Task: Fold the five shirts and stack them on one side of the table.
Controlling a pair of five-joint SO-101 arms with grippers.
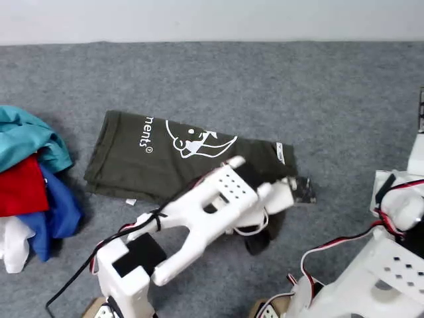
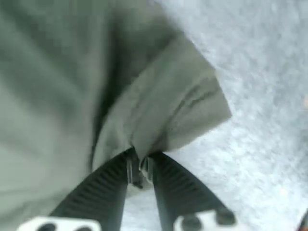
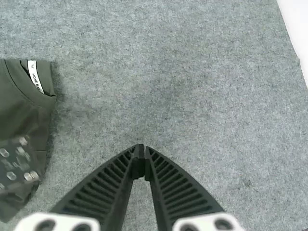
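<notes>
Both closed: left jaws pinch olive shirt (image 1: 132, 162), right jaws empty; coloured shirts (image 1: 26, 182) heaped nearby.

Folded shirt (image 1: 132, 162) on table (image 1: 344, 99), shirt pile (image 1: 33, 179) left of it

The shirt (image 1: 132, 162) I hold is dark olive with a white drawing; the pile (image 1: 30, 185) shows teal, red, blue, white; my desk (image 1: 331, 99) is flecked grey.

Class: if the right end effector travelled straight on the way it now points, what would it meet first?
Probably only the grey felt table cover; the dark olive fabric shirt lies off to one side of the right end effector.
</notes>
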